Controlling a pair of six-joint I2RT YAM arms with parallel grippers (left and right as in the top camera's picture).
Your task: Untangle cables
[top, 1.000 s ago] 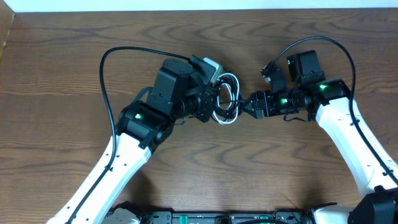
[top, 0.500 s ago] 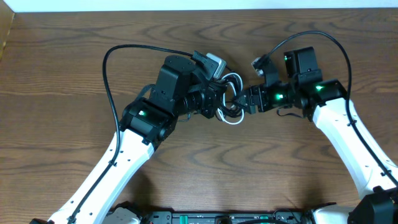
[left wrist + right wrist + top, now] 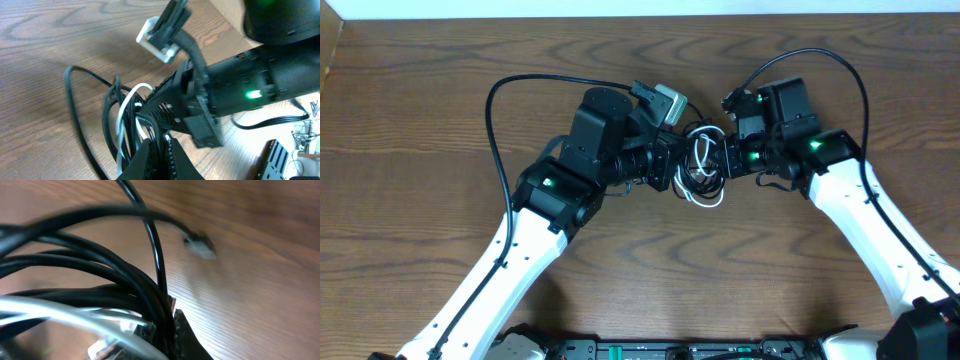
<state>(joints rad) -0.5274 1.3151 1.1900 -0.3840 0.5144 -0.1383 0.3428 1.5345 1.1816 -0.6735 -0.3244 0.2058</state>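
The cables (image 3: pixel 701 166) form a small tangle of thin black cords and one whitish cord, held between my two grippers at mid-table. My left gripper (image 3: pixel 677 166) is shut on black strands from the left; in the left wrist view its jaws (image 3: pixel 161 142) pinch cords beside the whitish loop (image 3: pixel 125 112). From the right, my right gripper (image 3: pixel 723 160) is shut on the same tangle. Black cords (image 3: pixel 100 280) run into its jaws (image 3: pixel 168 318) in the right wrist view. A small plug end (image 3: pixel 201 247) hangs blurred above the wood beyond.
The brown wooden table (image 3: pixel 420 120) lies all around the tangle. Thick black arm wires (image 3: pixel 850 75) arc over the left arm (image 3: pixel 495 110) and the right arm. A pale strip (image 3: pixel 640 8) runs along the table's far edge.
My right gripper has moved left into the tangle and gone from open to shut on it. The left gripper stays shut, and the tangle has shifted slightly right.
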